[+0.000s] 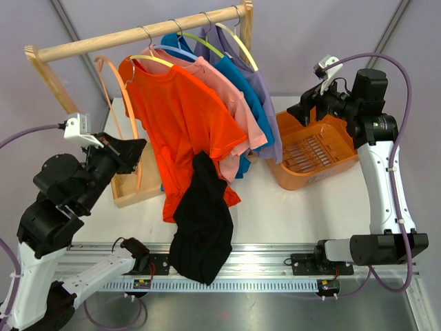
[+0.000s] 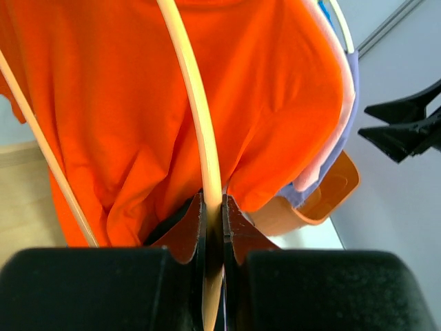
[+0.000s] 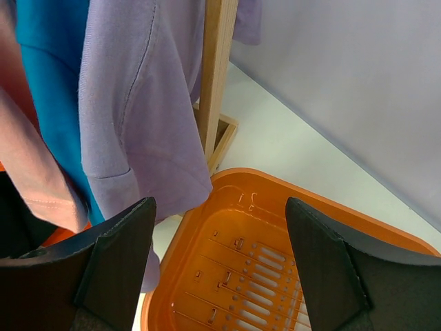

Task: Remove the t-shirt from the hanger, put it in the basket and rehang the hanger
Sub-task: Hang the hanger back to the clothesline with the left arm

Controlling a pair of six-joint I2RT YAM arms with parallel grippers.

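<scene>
A pale peach hanger (image 1: 121,86) is held bare near the left end of the wooden rail. My left gripper (image 1: 136,149) is shut on its lower arm; in the left wrist view the cream hanger bar (image 2: 200,117) runs straight between the closed jaws of that gripper (image 2: 213,207). A black t-shirt (image 1: 203,221) sags from beside the orange t-shirt (image 1: 182,117) down over the table's front edge, off the held hanger. My right gripper (image 1: 303,110) is open with nothing in it, above the orange basket (image 3: 275,262); in its own view the right gripper (image 3: 220,207) is beside the lilac shirt.
The wooden rail (image 1: 138,34) carries orange, pink (image 1: 231,103), blue (image 1: 251,103) and lilac (image 3: 131,103) shirts on hangers. The rack's wooden post (image 3: 217,76) and base (image 1: 131,189) stand on the white table. The orange basket (image 1: 313,148) sits at the right.
</scene>
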